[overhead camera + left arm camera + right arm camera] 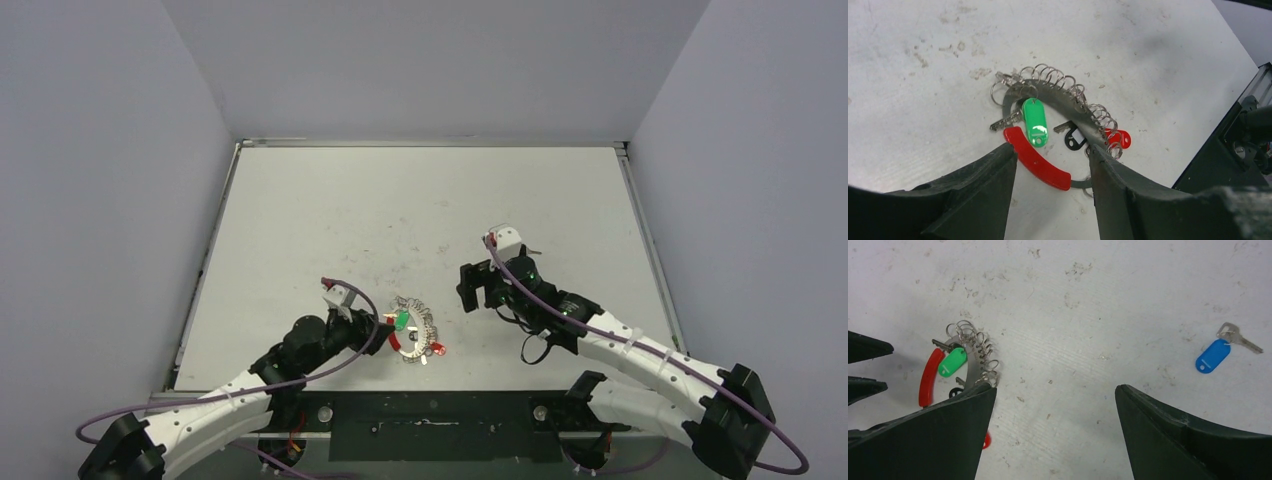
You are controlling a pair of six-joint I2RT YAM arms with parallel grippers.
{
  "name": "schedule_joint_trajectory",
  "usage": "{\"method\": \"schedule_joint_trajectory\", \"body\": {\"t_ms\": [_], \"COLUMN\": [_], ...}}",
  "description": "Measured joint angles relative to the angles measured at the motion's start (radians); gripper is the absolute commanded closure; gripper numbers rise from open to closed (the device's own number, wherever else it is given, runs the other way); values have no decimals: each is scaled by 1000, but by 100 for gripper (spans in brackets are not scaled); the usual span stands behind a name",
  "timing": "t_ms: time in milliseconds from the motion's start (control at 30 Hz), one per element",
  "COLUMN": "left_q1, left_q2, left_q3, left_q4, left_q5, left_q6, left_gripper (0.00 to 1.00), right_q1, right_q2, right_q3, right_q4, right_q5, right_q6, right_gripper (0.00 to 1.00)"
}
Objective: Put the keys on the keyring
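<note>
The blue key (1214, 355) lies flat on the desk (1088, 300), well apart from the keyring (975, 347) with the green key (1034, 121). Light, stiff, slippery: I'd pinch its plastic head. Right end effector (1055, 387) hangs open, empty; left end effector (1052, 146) gapes over the keyring, apparently not gripping.

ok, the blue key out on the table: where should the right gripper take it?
Take the blue key by its plastic head, pinched across the narrow width, coming straight down. It lies flat on the table with nothing beside it and its long axis slanted, so the open right gripper likely must turn to straddle it. The silver blade looks too thin.
</note>
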Motion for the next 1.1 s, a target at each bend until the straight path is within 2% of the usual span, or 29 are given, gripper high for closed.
{"method": "schedule_joint_trajectory", "body": {"t_ms": [67, 267, 400, 567, 667, 833, 933, 1100], "left_q1": [0, 0, 0, 0, 0, 0, 6, 45], "left_q2": [30, 136, 189, 252, 296, 411, 482, 570], "left_q3": [0, 5, 14, 48, 69, 129, 150, 180], "left_q4": [-18, -68, -77, -74, -71, -57, -11, 48], "left_q5": [-21, -45, -47, -60, -69, -92, -106, -116], "left_q6": [-71, -207, -245, -257, -255, -243, -225, -183], "left_gripper": [49, 56, 58, 61, 64, 73, 78, 84], "right_q1": [0, 0, 1, 31, 58, 75, 82, 93], "right_q2": [6, 82, 155, 277, 358, 468, 500, 502], "right_q3": [-19, -126, -203, -205, -191, -143, -114, -100], "right_q4": [4, 74, 194, 324, 380, 435, 449, 453], "right_q5": [-29, -182, -294, -367, -390, -415, -419, -418], "right_q6": [35, 150, 253, 327, 346, 365, 375, 381], "right_gripper": [11, 31, 39, 48, 60, 75, 78, 77]}}
